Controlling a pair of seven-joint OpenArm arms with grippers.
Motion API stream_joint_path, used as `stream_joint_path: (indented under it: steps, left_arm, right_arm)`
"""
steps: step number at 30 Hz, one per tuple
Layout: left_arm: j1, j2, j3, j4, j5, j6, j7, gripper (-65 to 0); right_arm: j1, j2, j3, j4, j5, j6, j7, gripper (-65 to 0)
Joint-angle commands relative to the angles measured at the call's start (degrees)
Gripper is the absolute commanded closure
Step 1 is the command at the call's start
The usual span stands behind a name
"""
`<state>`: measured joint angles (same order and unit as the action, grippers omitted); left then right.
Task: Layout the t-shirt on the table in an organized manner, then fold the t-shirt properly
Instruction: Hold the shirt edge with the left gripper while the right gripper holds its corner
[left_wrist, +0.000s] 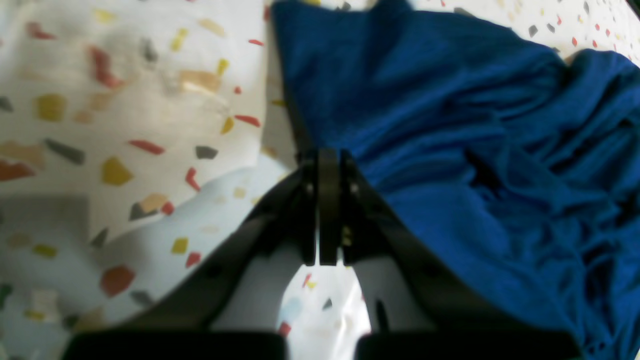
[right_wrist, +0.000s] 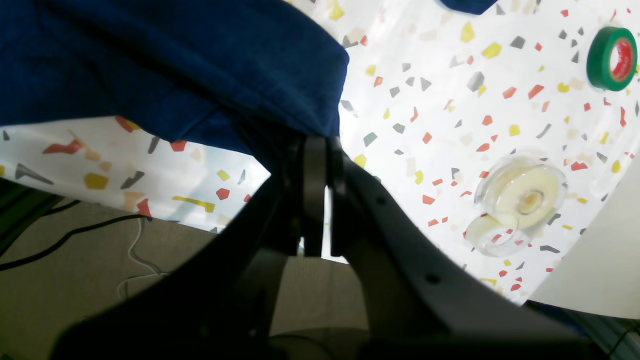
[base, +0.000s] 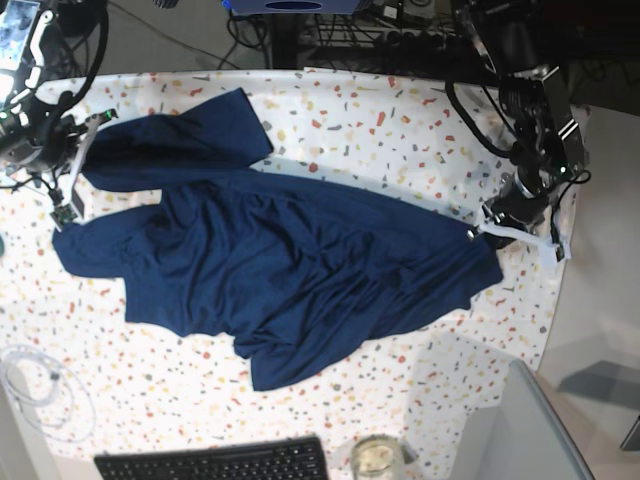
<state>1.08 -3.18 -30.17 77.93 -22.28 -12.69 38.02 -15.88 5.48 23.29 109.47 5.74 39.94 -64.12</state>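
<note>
The right wrist view shows the green tape roll (right_wrist: 611, 58) at the upper right of its frame and the clear tape dispenser (right_wrist: 517, 199) lower down, both lying on the table (right_wrist: 430, 90) well apart from the cloth. The base view alone shows the black keyboard (base: 212, 462) at the bottom edge; it also shows the clear tape dispenser at lower left.

The t-shirt (base: 280, 265) is dark navy, rumpled into long diagonal folds, sprawled across the middle of the table from upper left to right (one sleeve flipped up near the top left).

The left gripper (left_wrist: 328, 159) is clenched on the shirt's edge at the right of the base view, its jaws pressed together with the blue fabric meeting them. The right gripper (right_wrist: 316, 145) is likewise clamped on a fold of the t-shirt at the upper left.

Bare speckled table lies open above and below the shirt.
</note>
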Motion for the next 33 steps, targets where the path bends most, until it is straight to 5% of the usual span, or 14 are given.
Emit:
stream_joint_path:
  steps: [1,19,27,30,33]
  left_arm:
    - [0.5,-0.5,0.0,1.9,-0.4,-0.5,-1.1,0.0]
    - [5.1,1.0,-0.6,4.1,-0.4,-0.5,-1.1,0.0]
    - [10.8,0.8,-0.6,14.1,-0.5,-0.7,-1.1,-54.3]
    - [12.7,0.8,-0.8,16.6,-0.5,-0.7,-1.1,-62.4]
    - [13.3,0.8,-0.8,17.1,-0.5,-0.7,-1.2,-62.5]
  right_arm:
    - [0.6,0.5,0.1,0.9,0.1,0.1,0.7,-0.2]
    - [0.9,0.5,0.3,0.8,0.1,0.1,0.4,-0.2]
    - [1.3,0.0,0.4,0.8,0.1,0.1,0.7,-0.2]
    - [1.8,0.0,0.4,0.8,0.1,0.1,0.3,-0.2]
    - [1.8,0.0,0.4,0.9,0.1,0.1,0.4,-0.2]
